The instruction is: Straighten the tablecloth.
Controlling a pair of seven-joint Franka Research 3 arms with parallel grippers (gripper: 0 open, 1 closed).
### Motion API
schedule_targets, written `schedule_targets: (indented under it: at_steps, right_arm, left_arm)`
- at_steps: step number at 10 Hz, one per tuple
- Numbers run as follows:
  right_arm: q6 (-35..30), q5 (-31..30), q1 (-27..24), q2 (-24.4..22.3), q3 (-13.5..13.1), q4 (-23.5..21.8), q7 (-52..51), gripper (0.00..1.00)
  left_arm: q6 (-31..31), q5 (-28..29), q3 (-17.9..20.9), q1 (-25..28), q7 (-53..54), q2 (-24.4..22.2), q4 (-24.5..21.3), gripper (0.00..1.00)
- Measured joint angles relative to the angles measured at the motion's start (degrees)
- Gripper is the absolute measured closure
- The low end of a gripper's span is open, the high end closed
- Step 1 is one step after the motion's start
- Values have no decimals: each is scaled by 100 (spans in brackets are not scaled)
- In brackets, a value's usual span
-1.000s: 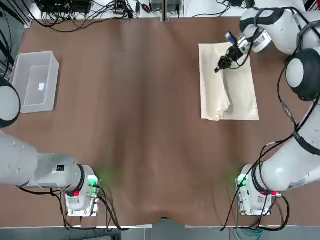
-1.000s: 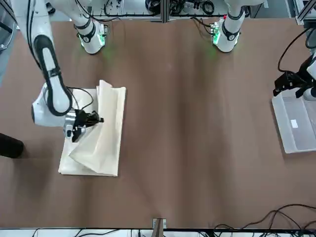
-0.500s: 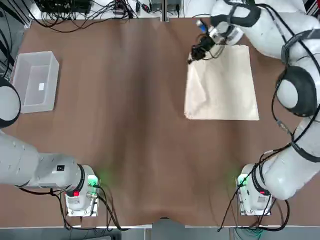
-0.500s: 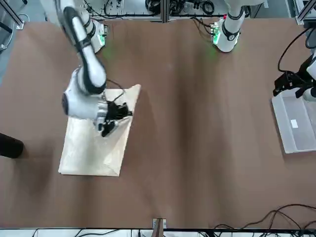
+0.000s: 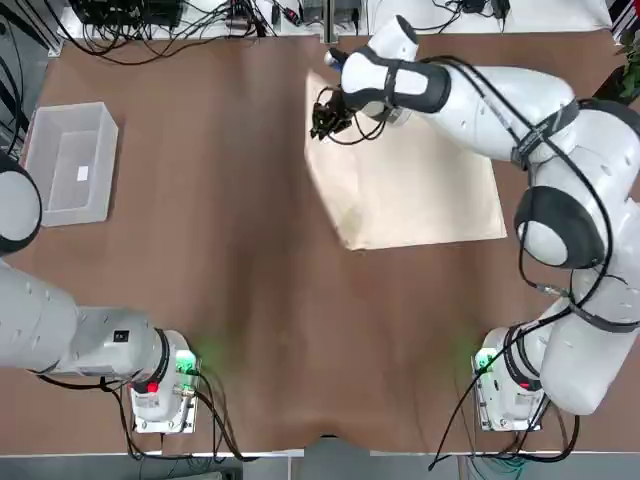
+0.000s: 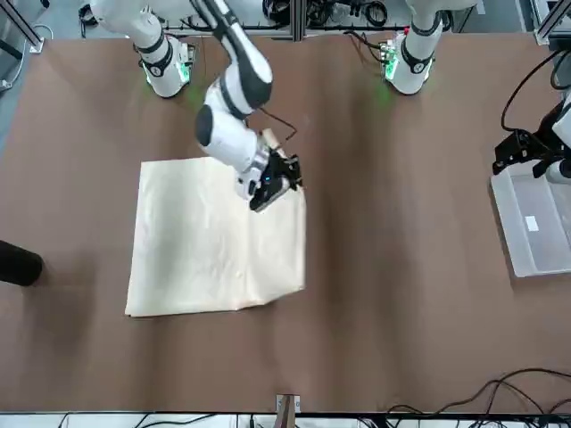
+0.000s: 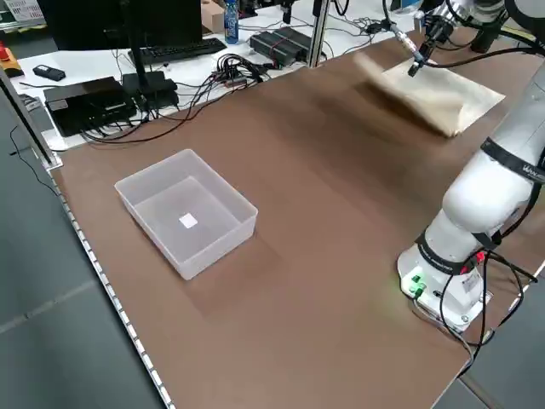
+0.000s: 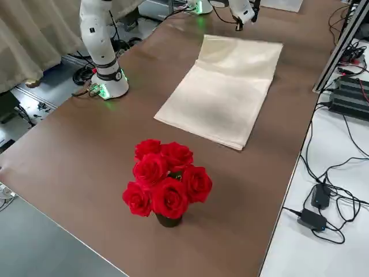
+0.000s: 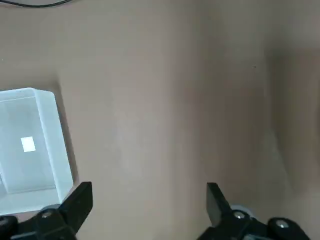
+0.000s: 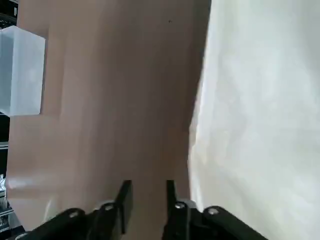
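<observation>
The cream tablecloth (image 5: 420, 180) lies spread out on the brown table (image 5: 250, 250), on the right half toward the far side. Its left edge runs slanted, and a soft crease crosses it (image 8: 225, 92). My right gripper (image 5: 323, 118) hovers at the cloth's far left corner. In the right wrist view it (image 10: 146, 200) is open a little, with only bare table between its fingers and the cloth (image 10: 260, 100) beside them. My left gripper (image 9: 147, 200) is open wide and holds nothing, parked over the clear bin (image 6: 535, 232) at the robot's left.
The clear plastic bin (image 5: 70, 160) with a white tag inside stands at the table's left side. A bunch of red roses (image 8: 164, 179) stands near the right edge. Cables and power units (image 5: 170, 15) lie beyond the far edge.
My right gripper swept leftward along the far side, pulling the folded-over layer of the tablecloth open until it spread out. Its jaws have since parted and let the cloth go.
</observation>
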Motion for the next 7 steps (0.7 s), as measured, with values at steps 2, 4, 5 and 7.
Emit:
schedule_targets:
  at_steps: [2, 4, 5, 7]
  right_arm:
    - [-65, 0, -79, 99, -100, 81, 0, 30]
    - [-274, -17, -165, 99, -176, 82, 0, 1]
    - [-430, -66, -225, 98, -277, 83, 0, 0]
    - [-693, -448, -330, 7, -638, 74, -4, 0]
  left_arm:
    - [0, 0, -1, 0, 0, 3, 0, 0]
    - [0, 0, -1, -1, 0, 4, 0, 0]
    - [0, 0, -1, -1, 0, 4, 0, 0]
    - [0, 0, 0, -1, 0, 4, 0, 0]
